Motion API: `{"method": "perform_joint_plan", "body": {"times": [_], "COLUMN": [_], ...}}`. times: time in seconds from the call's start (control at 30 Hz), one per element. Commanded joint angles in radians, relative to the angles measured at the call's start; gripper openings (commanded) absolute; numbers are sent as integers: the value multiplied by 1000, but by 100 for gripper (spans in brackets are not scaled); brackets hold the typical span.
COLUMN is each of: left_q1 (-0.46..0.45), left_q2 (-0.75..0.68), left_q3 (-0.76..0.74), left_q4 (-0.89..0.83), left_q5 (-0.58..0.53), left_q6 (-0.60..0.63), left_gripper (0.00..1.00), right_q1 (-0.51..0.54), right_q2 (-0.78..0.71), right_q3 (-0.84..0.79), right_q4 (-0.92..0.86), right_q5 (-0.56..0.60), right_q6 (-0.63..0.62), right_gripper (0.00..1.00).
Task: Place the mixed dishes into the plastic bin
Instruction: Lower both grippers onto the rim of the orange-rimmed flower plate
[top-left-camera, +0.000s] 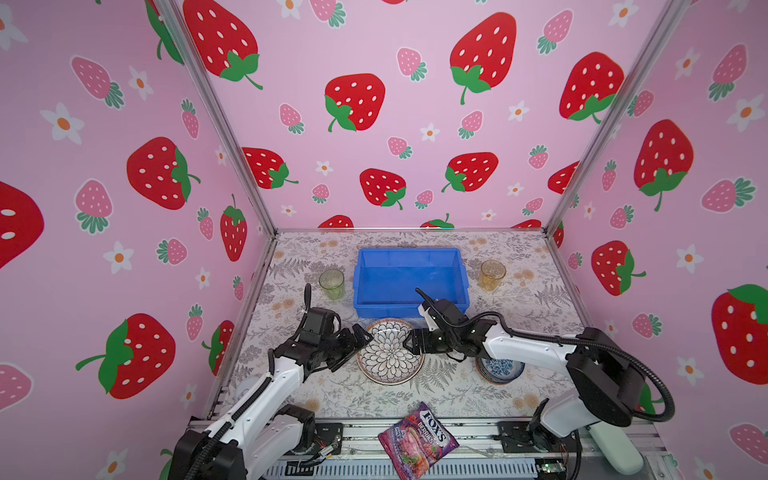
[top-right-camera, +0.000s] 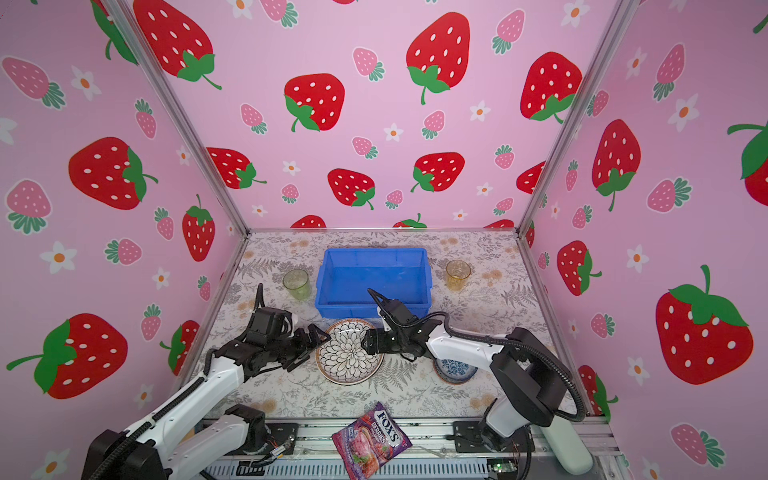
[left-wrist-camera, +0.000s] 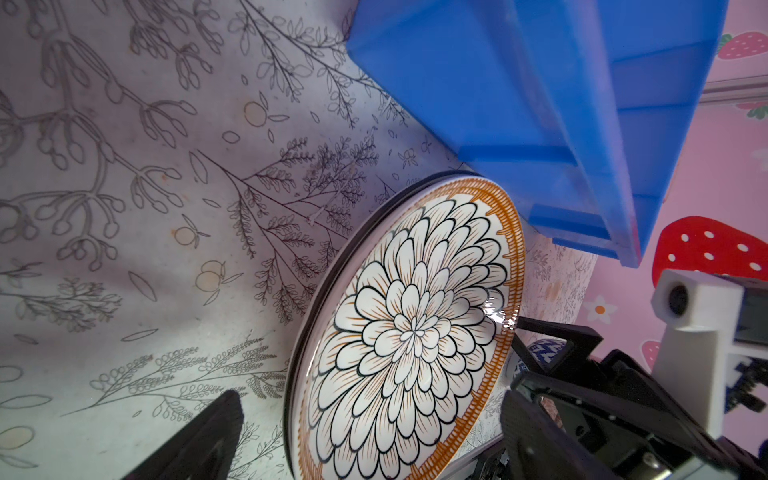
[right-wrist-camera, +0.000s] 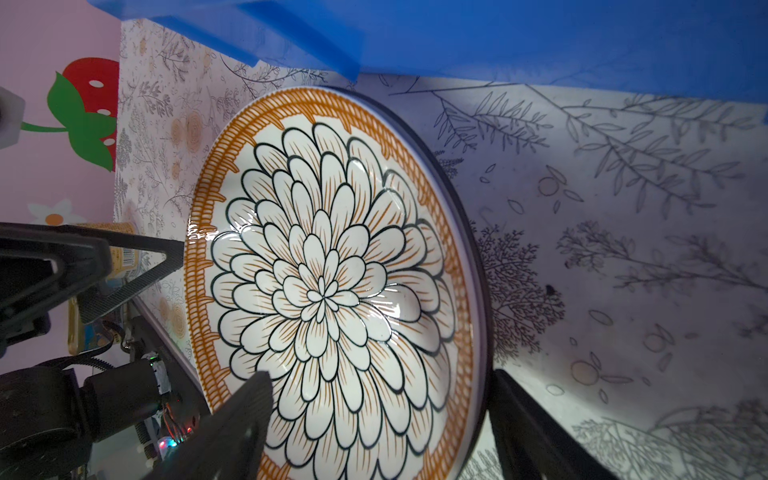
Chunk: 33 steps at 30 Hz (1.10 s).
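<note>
Floral table (top-left-camera: 519, 299), petal plate (top-left-camera: 388, 353) btwn open L fingers (left-wrist-camera: 195, 444), R fingers (right-wrist-camera: 232, 432)

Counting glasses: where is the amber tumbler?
In both top views the amber tumbler stands upright to the right of the blue bin, apart from it.

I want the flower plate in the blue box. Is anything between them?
Nothing lies between the petal plate and the plastic bin. Only the bin's near wall must be cleared, and the right arm's wrist hangs over its right end.
</note>
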<state>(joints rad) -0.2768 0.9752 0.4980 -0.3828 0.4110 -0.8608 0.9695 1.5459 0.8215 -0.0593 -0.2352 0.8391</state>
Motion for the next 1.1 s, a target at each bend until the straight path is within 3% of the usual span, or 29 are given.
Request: {"method": "perform_joint_plan", "body": {"times": [0.0, 0.6, 1.07], "left_q1": [-9, -15, -18], "left_q2": [-1, -1, 3], "left_q3": [-4, 2, 11], "left_q4": [7, 7, 9], "left_q5": [-9, -15, -16], "left_q6": [-9, -12, -18], "left_gripper": [99, 99, 99], "right_q1": [23, 46, 53], "right_q2": [-3, -61, -32], "right_q3": [25, 39, 30], "right_q4": [10, -65, -50], "right_q5": [-33, 121, 88], "right_q6": [24, 42, 59], "right_gripper": [82, 83, 82]}}
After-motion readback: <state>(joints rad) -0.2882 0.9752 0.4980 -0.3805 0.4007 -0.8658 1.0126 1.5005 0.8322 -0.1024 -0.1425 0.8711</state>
